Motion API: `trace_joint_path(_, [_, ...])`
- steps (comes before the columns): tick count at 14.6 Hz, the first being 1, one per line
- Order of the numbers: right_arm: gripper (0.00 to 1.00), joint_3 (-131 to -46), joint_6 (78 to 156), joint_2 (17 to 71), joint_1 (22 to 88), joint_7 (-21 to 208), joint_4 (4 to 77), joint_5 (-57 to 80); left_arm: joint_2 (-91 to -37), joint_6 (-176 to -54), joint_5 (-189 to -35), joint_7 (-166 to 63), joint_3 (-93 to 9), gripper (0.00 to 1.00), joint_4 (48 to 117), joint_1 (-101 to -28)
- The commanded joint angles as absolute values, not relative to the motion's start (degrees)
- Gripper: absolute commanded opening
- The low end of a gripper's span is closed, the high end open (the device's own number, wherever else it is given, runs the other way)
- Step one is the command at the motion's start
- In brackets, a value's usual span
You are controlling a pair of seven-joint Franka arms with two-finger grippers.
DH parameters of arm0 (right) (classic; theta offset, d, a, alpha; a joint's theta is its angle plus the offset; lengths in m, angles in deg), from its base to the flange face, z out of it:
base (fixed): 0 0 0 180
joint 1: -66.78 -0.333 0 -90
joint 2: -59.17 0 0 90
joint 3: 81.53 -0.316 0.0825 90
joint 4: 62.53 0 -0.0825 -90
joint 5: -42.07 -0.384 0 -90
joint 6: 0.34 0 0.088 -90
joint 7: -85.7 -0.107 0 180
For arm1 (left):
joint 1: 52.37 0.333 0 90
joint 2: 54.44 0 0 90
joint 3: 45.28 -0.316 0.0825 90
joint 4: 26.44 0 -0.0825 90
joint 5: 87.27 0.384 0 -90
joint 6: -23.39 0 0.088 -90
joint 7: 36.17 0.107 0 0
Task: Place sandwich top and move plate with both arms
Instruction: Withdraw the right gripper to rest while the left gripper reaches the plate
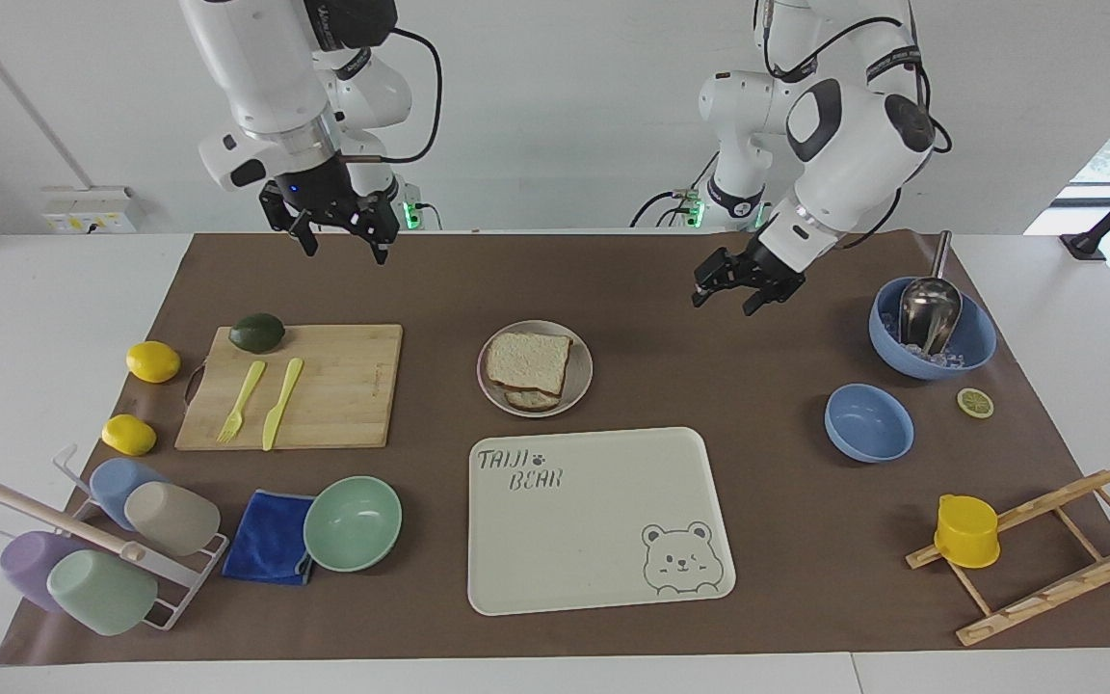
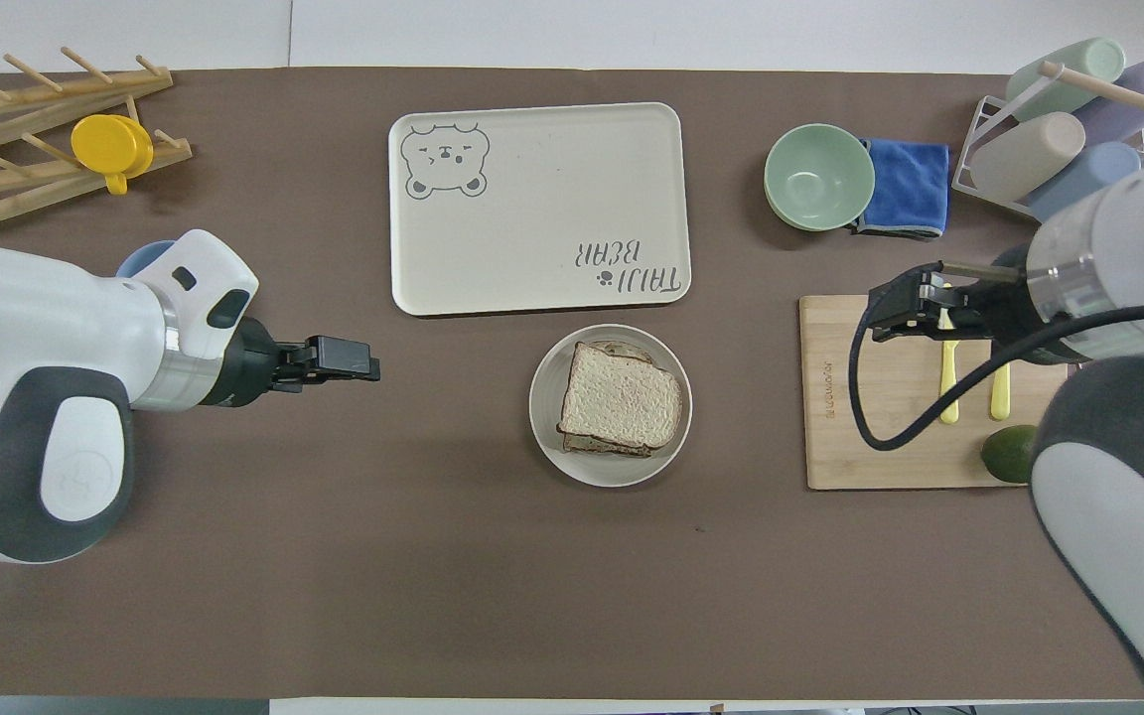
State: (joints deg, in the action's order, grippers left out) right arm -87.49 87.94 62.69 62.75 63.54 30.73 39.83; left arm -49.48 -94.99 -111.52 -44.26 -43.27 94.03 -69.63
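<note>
Black fingers of my right gripper (image 1: 338, 226) stand spread wide with nothing between them, raised over the mat near the robots' edge, toward the cutting board's end; in the overhead view it hangs over the one wooden cutting board (image 2: 870, 397). My left gripper (image 1: 743, 287) is also open and empty, up over bare brown mat between the plate and the large blue bowl (image 1: 974, 342). The sandwich top (image 1: 528, 361) lies flat on another slice on the single plate (image 1: 582, 376), clear of both grippers, at the middle of the table just nearer the robots than the one bear-printed tray (image 1: 603, 520). I count two blue bowls, the large one holding a metal scoop (image 1: 929, 308), the small blue bowl (image 1: 868, 422) standing bare, and one green bowl (image 1: 353, 522) touching one blue cloth (image 1: 266, 535). On the board lie one fork (image 1: 242, 400), one knife (image 1: 282, 403) and one avocado (image 1: 257, 332); two lemons (image 1: 152, 361) sit beside it. Four cups (image 1: 170, 516) lie in a rack, and one yellow cup (image 1: 966, 530) sits on the wooden drying rack (image 1: 1075, 578)
</note>
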Motion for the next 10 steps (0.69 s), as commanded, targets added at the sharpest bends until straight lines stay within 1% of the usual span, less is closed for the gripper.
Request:
trace_joint_path(1, [1.0, -87.2, 86.1, 61.8, 65.5, 66.9, 29.7, 39.1, -55.1, -103.0, -112.8, -48.0, -44.0, 1.0, 94.5, -75.6])
trace_joint_path(2, [1.0, -86.7, 85.7, 61.7, 65.7, 68.7, 29.9, 39.8, -57.4, -106.3, -113.0, -48.6, -44.0, 1.0, 94.5, -77.6])
trace_joint_path(4, [1.0, -80.2, 84.0, 61.7, 64.2, 74.0, 30.4, 40.7, -60.2, -109.7, -114.0, -48.8, -44.0, 1.0, 95.4, -80.2])
trace_joint_path(5, [1.0, -78.6, 84.1, 61.6, 64.4, 77.3, 30.6, 40.9, -61.5, -111.7, -114.7, -49.1, -44.0, 1.0, 96.2, -81.4])
trace_joint_path(7, [1.0, -76.4, 84.2, 61.5, 64.6, 79.1, 31.3, 42.2, -63.9, -118.7, -117.6, -50.5, -44.0, 1.0, 97.7, -84.3])
trace_joint_path(8, [1.0, -75.9, 83.9, 60.2, 64.3, 79.3, 30.5, 43.0, -65.2, -120.3, -117.6, -50.9, -44.0, 1.0, 97.7, -85.0])
trace_joint_path(9, [1.0, -75.7, 83.6, 59.1, 64.2, 79.5, 29.3, 43.2, -65.6, -120.5, -117.6, -50.9, -44.0, 0.98, 97.7, -85.5])
trace_joint_path(10, [1.0, -75.3, 82.4, 59.3, 64.2, 79.5, 29.1, 43.3, -66.1, -120.5, -117.6, -50.9, -44.0, 0.93, 97.7, -85.8])
